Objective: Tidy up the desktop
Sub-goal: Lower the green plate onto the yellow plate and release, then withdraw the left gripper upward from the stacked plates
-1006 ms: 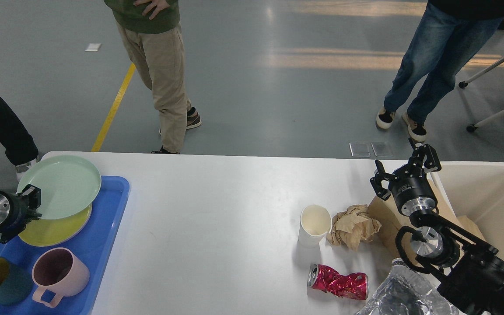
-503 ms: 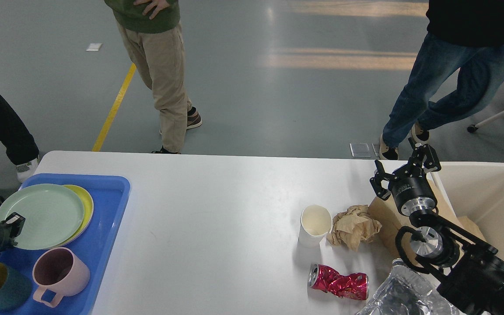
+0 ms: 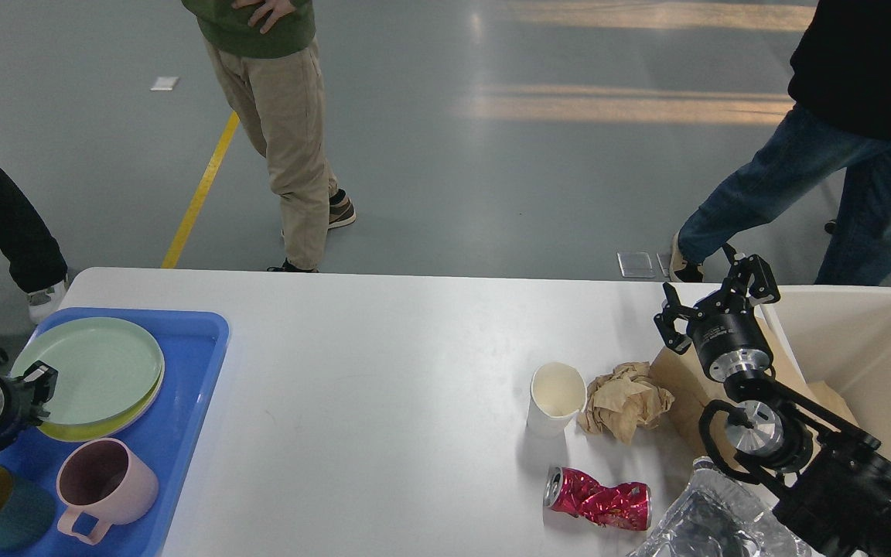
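Grey floor with a yellow line [image 3: 202, 193]; three people stand beyond the desktop [image 3: 384, 402], which fills the foreground. Left edge: tray [image 3: 182, 433] with plates [image 3: 90, 371] and mugs [image 3: 105, 483]; left gripper [image 3: 32, 391] at the plates' rim, grip state indiscernible. Right edge: cup [image 3: 556, 396], paper [image 3: 627, 401], can [image 3: 599, 500]; right gripper [image 3: 712, 298], fingers spread, above the desktop's far right edge beside the bin [image 3: 863, 340].

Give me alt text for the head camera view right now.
White desktop: left, blue tray of plates and mugs by the left gripper; right, paper cup, crumpled paper, crushed red can below the open right gripper.
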